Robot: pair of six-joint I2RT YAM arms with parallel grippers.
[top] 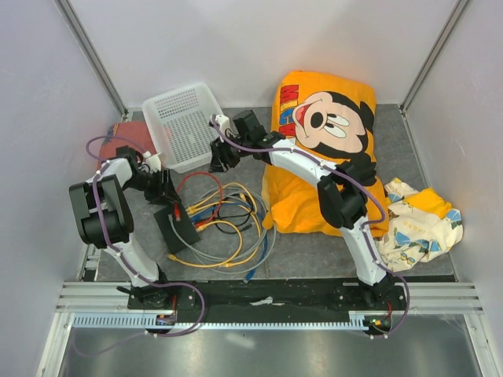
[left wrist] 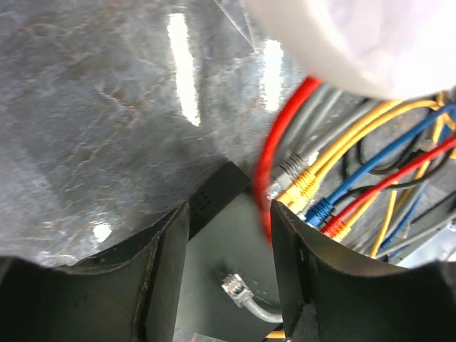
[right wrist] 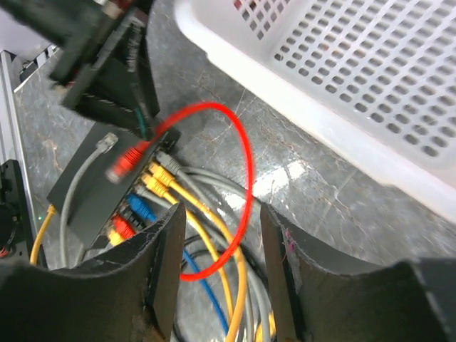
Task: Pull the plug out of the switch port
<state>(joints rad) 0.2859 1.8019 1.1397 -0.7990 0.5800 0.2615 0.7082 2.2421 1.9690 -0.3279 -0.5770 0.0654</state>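
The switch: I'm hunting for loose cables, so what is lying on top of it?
The unplugged end of a grey cable lies on the flat top of the switch. The left gripper hangs over its far corner, so whatever sits under there is hidden. The loose plug end of the red cable also shows.

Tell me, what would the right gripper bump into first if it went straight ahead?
Probably the red cable loop, lying just beyond the right gripper, though depth is unclear.

Lab test cell: white panel walls (top: 236,47), alu frame rail (top: 440,297).
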